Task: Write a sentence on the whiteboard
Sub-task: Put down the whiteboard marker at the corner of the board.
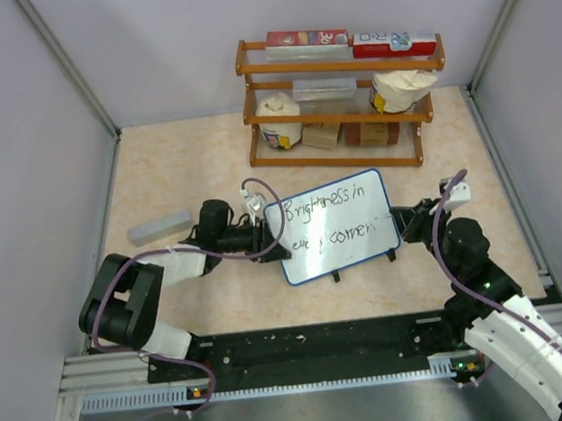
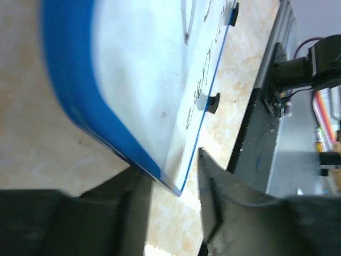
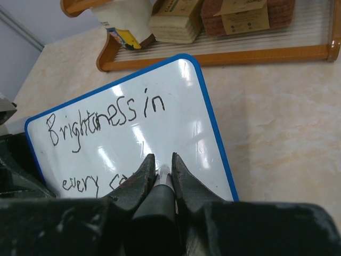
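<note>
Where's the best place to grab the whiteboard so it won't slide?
Take the whiteboard by its thin left edge, coming in sideways from the left, one finger over and one under. It is propped up at a slant on little feet, so there's room beneath, and its face is left free for the marker.

Behind the right gripper (image 3: 162,160), line two of the black handwritten sentence (image 3: 106,114) on the blue-rimmed white whiteboard (image 3: 186,106) is hidden soon after "every". Its dark marker (image 3: 160,197) shows only a pale tip. The left wrist view blurs the board's near rim.
</note>
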